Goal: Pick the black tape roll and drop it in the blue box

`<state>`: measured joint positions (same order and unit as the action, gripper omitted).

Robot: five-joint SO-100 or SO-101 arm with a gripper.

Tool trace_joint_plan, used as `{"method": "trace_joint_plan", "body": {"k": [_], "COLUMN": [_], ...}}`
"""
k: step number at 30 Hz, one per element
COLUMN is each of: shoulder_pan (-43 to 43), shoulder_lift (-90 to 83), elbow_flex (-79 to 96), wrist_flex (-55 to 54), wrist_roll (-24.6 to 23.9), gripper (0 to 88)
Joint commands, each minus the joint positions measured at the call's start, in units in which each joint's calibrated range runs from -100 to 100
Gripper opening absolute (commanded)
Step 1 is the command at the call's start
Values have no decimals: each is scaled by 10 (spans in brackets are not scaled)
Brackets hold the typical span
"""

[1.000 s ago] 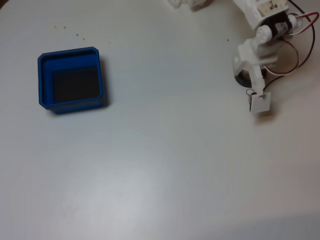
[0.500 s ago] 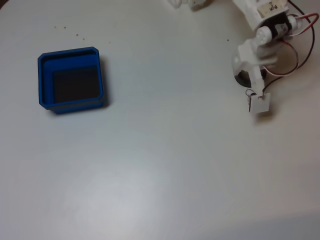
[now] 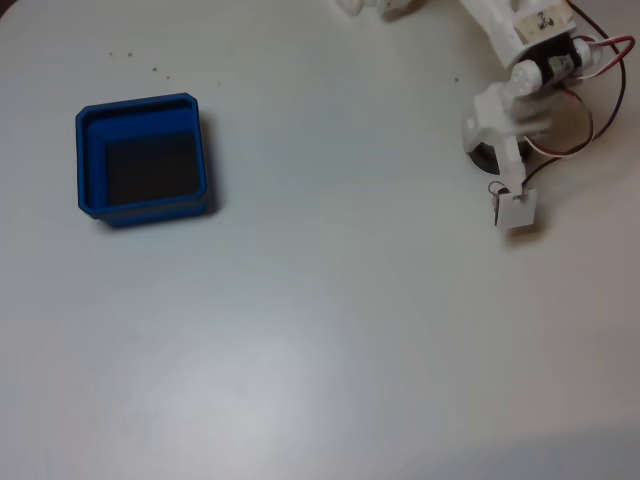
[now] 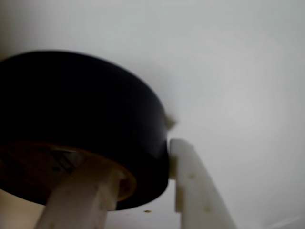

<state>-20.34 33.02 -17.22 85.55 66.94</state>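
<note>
The black tape roll looms large at the left of the wrist view, its beige core showing at the bottom. My gripper is shut on the roll's wall: one white finger goes into the open centre and the other presses on the outside. In the fixed view the gripper is at the upper right, and only a dark sliver of the roll shows beneath it. The blue box sits far to the left with its dark floor bare.
The white arm with red and black wires comes in from the top right corner. A small white tag hangs by the gripper. White table stretches wide between gripper and box.
The gripper and its white tag have shifted slightly, and the wrist has tilted a little. The blue box has not moved.
</note>
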Motion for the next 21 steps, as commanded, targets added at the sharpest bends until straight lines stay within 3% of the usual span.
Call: {"method": "trace_joint_plan", "body": {"k": [1, 21], "shoulder_pan": [5, 5], "shoulder_lift": [-11, -64], "elbow_flex": [-18, -43], "wrist_flex": [4, 62], "wrist_roll": [-4, -4], "gripper": [12, 9]}}
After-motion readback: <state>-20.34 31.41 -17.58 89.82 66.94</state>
